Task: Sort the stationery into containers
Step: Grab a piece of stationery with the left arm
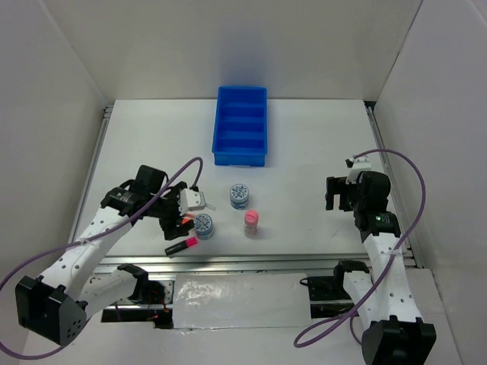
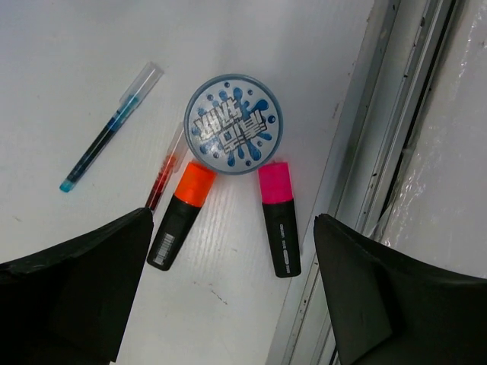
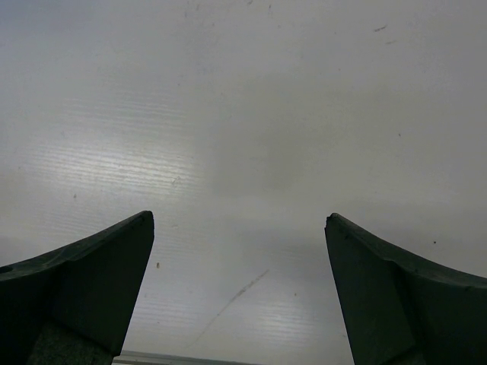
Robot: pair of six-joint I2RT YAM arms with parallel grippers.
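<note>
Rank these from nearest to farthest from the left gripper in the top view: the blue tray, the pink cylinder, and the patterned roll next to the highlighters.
1. Patterned roll: right beside the left gripper, near the table's front edge.
2. Pink cylinder: further to the right, toward the middle of the table.
3. Blue tray: at the back of the table, clearly farthest.

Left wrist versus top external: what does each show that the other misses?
Left wrist only: the blue pen, the red pen and most of the orange highlighter, which the left arm covers from above. Top external only: the blue tray, the far roll, the pink cylinder and the right end effector. Both: the near roll and the pink highlighter.
</note>
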